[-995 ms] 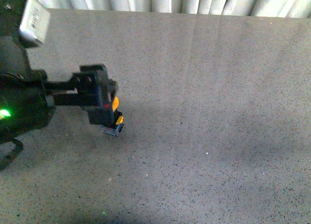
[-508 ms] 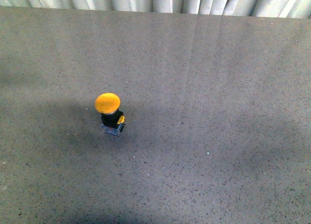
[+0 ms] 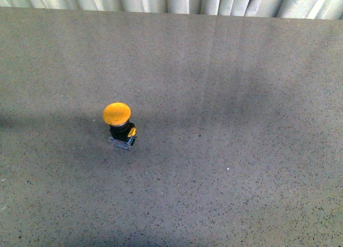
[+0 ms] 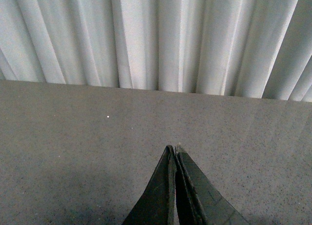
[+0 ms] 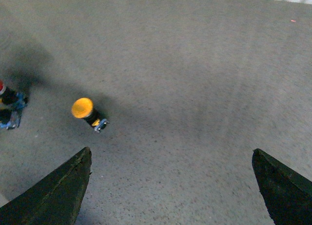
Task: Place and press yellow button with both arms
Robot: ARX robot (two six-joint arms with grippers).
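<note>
Broadly, the grey speckled tabletop (image 3: 241, 150) fills the front view, with a white pleated curtain (image 3: 177, 0) along its far edge at twelve o'clock, and neither arm shows there. The right gripper (image 5: 171, 151) is spread wide, with its two dark fingers well apart and nothing between them. The left gripper (image 4: 174, 149) has its fingers drawn together tip to tip with nothing held, and its camera sees only table and curtain. The yellow button (image 3: 119, 126) stands alone on its clear square base at about nine o'clock from the middle of the front view. Its domed cap is on top and nothing touches it. Smaller again, a red-and-blue object (image 5: 7, 105) sits at the edge of the right wrist view, well apart from the button and cut off by the frame. It is too partial to name. Placing looks done and the press looks to be what is left. The main hazard is a push that lands off the crown of the cap, because the base is narrow under a wide dome, so a slanted touch would likely tip or skid the button across the smooth table. A wide-open right gripper could also catch the cap with one finger only and knock it over. Seen from the right wrist, the button (image 5: 87, 112) lies ahead of the jaws and off toward one finger, not in the gap between them, and well apart from both tips. It is outside the left wrist's view altogether.
</note>
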